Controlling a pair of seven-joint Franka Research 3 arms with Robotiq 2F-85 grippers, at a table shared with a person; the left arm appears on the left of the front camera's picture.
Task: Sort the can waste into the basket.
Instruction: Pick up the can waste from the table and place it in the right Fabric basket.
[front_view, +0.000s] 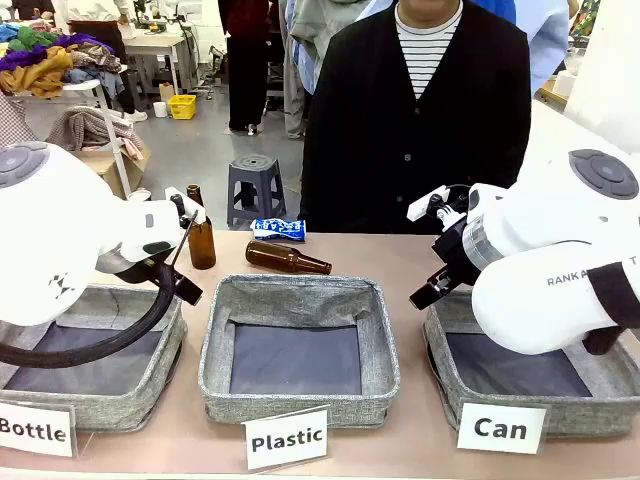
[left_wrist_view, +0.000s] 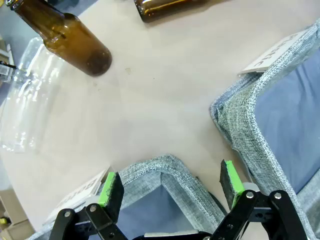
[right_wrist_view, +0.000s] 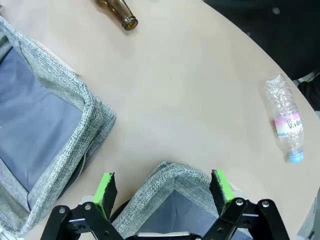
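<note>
Trouble looked likeliest around the blue can (front_view: 278, 229), lying at twelve o'clock on the counter (front_view: 380, 255), well apart from the Can basket (front_view: 436, 335) at four. The left pincer (left_wrist_view: 172, 185) and right pincer (right_wrist_view: 162, 187) hung wide open, empty, and a reach could set the brown bottle (front_view: 288, 259) lying just nearer rolling.

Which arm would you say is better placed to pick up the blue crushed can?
Left, probably: the blue can lies left of centre, closer to the open left gripper than to the right gripper over the Can basket.
</note>
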